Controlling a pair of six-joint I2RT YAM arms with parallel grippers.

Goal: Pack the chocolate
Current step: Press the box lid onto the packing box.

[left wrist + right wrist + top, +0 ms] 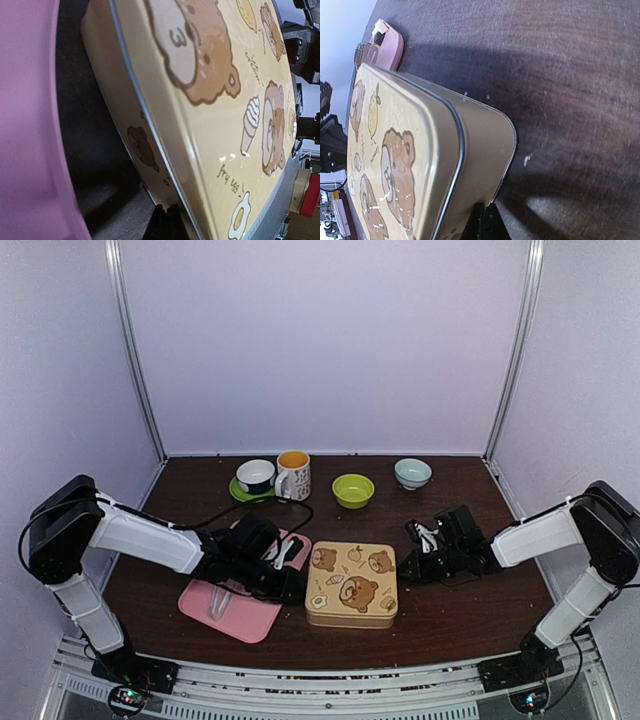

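On the dark brown wooden table [470, 612] the square gold tin with cartoon bears [352, 583] sits lid on, right of a pink plastic board [238, 618]. The left gripper [167, 225] and right gripper [482, 223], fingers pressed together, flank the tin's sides. The chocolate shows nowhere (perhaps inside); whether packing is done or unstarted, I cannot tell

A dark wood-grain desk [450, 625] sits inside a booth of plain pale lilac walls: back wall [330, 340] at 12 o'clock, left wall [50, 370] at 9, right wall [590, 360] at 3. Silver posts [137, 350] stand in the rear corners, and a metal rail [320, 692] edges the desk at 6 o'clock. The light is soft and even.
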